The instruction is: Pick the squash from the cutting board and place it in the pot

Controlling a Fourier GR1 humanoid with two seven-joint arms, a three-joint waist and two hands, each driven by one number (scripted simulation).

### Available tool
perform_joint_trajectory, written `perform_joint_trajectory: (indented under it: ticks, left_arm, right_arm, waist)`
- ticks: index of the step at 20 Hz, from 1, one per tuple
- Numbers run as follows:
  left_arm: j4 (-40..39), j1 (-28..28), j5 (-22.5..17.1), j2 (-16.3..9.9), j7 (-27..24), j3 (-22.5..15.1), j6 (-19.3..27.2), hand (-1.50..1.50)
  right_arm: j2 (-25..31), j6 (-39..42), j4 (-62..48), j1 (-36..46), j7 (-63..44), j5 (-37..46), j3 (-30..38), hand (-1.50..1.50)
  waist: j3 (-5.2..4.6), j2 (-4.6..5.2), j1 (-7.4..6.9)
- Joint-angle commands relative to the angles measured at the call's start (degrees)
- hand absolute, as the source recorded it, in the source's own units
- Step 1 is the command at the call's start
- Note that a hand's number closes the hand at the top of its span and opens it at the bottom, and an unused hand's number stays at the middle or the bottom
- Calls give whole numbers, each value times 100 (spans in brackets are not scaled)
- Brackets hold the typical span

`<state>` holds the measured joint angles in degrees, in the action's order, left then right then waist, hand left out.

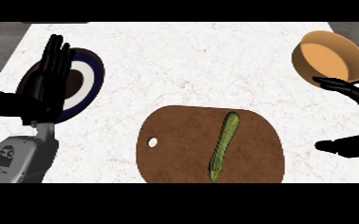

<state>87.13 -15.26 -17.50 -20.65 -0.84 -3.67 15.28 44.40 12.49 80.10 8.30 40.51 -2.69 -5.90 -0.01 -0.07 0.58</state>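
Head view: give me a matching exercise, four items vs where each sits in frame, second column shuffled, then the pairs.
Items:
1. squash
2. pot
3. plate
4. cutting board

Places:
A. upper right, at the counter's edge
B. lower centre, flat on the counter
C. left, behind the open left robot hand
D. lying lengthwise on the board's right half

Pairs: 1-D, 2-A, 3-C, 4-B

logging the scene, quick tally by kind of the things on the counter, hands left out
squash: 1
cutting board: 1
pot: 1
plate: 1
total: 4
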Motion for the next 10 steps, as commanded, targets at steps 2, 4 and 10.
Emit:
perform_joint_trajectory:
  ticks: [2,4,10]
  left_arm:
    - [-203,-166,30,73,53,68,-36,0]
    - [-99,160,174,185,-195,-62,-5,0]
    - [-138,139,109,127,-166,89,-254,0]
  right_arm:
    - [389,-121,779,-459,-449,829,-289,-150]
    - [572,-22,1167,-299,-1027,1065,-445,-150]
    - [560,390,2701,-293,-2883,1286,-734,-150]
  waist:
    - [-6,-7,41]
    - [-11,-10,-7]
    - [-10,-9,-5]
